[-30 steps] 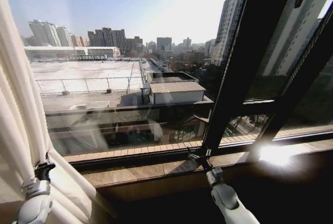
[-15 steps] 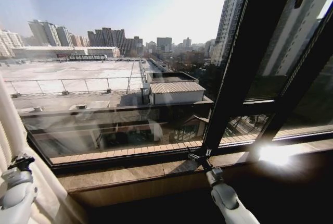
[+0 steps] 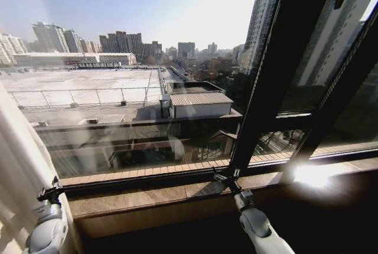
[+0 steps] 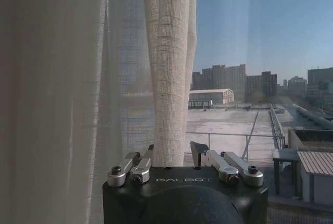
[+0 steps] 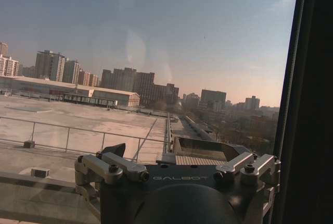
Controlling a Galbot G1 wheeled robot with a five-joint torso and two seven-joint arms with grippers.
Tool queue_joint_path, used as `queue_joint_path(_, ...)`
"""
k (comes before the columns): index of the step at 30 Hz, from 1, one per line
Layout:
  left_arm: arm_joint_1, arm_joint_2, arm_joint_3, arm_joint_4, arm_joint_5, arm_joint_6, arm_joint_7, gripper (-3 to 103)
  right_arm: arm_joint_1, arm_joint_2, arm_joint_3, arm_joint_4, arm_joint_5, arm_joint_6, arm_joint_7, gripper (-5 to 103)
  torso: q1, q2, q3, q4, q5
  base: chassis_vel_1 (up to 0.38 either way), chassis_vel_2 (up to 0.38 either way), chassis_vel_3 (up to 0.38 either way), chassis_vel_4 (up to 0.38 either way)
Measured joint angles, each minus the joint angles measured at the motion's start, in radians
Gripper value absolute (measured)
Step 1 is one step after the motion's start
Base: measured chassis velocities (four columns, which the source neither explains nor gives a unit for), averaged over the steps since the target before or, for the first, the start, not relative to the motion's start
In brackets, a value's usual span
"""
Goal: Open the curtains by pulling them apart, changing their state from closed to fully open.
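Observation:
The sheer white curtains (image 3: 20, 165) are bunched at the far left of the window in the head view. My left gripper (image 3: 50, 192) sits low against their right edge. In the left wrist view a pleated fold of the curtains (image 4: 169, 78) runs down between the fingers of the left gripper (image 4: 171, 153), which are partly open. My right gripper (image 3: 224, 178) rests near the sill at the foot of the dark window post, away from any fabric. In the right wrist view the right gripper (image 5: 179, 153) is open with nothing between its fingers.
A brown stone sill (image 3: 177, 192) runs under the glass. A thick dark window frame (image 3: 277, 77) slants up on the right. Sun glare (image 3: 313, 174) lies on the sill at the right. City rooftops show through the bare pane.
The curtain is gathered further left than a second ago, baring more glass. My left gripper swung left with it, then came back right a little. The right arm has not moved.

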Motion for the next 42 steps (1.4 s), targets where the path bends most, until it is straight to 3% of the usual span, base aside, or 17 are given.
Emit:
queue_joint_path(2,0.027,-0.019,0.002,-0.039,0.001,0.000,0.012,34,0.000,0.000,0.000,0.000,0.000,0.000,0.000,100,0.000,0.000,0.000,0.0000,0.0000,0.000,0.000,0.000,0.000)
queue_joint_path(4,0.064,-0.045,0.005,-0.093,0.007,-0.008,0.029,45,0.000,0.000,0.000,0.000,0.000,0.000,0.000,100,0.000,0.000,0.000,0.0000,0.0001,0.000,0.000,0.000,0.000)
queue_joint_path(5,0.064,-0.045,0.005,-0.093,0.007,-0.008,0.029,45,0.000,0.000,0.000,0.000,0.000,0.000,0.000,100,0.000,0.000,0.000,0.0000,0.0001,0.000,0.000,0.000,0.000)
queue_joint_path(9,0.180,-0.113,0.044,-0.251,-0.007,-0.068,0.076,67,0.000,0.000,0.000,0.000,0.000,0.000,0.000,100,0.000,0.000,0.000,0.0001,0.0001,0.000,0.000,0.000,0.000)
queue_joint_path(11,0.195,-0.121,0.053,-0.264,-0.005,-0.080,0.087,67,0.000,0.000,0.000,0.000,0.000,0.000,0.000,100,0.000,0.000,0.000,0.0001,0.0001,0.000,0.000,0.000,0.000)
queue_joint_path(14,0.242,-0.142,0.094,-0.294,0.010,-0.119,0.121,83,0.000,0.000,0.000,0.000,0.000,0.000,0.000,100,0.000,0.000,0.000,0.0001,-0.0001,0.000,0.000,0.000,0.000)
queue_joint_path(17,0.259,-0.151,0.112,-0.297,0.012,-0.158,0.152,89,0.000,0.000,0.000,0.000,0.000,0.000,0.000,100,0.000,0.000,0.000,0.0001,-0.0002,0.000,0.000,0.000,0.000)
queue_joint_path(19,0.283,-0.157,0.124,-0.304,0.014,-0.201,0.199,97,0.000,0.000,0.000,0.000,0.000,0.000,0.000,100,0.000,0.000,0.000,0.0000,-0.0003,0.000,0.000,0.000,0.000)
queue_joint_path(32,0.347,-0.191,0.120,-0.312,0.052,-0.305,0.245,100,0.000,0.000,0.000,0.000,0.000,0.000,0.000,100,0.000,0.000,0.000,0.0001,-0.0003,0.000,0.000,0.000,0.000)
queue_joint_path(35,0.360,-0.196,0.114,-0.311,0.050,-0.336,0.279,100,0.000,0.000,0.000,0.000,0.000,0.000,0.000,100,0.000,0.000,0.000,0.0001,-0.0002,0.000,0.000,0.000,0.000)
queue_joint_path(42,0.364,-0.199,0.105,-0.308,0.044,-0.344,0.286,100,0.000,0.000,0.000,0.000,0.000,0.000,0.000,100,0.000,0.000,0.000,0.0000,-0.0003,0.000,0.000,0.000,0.000)
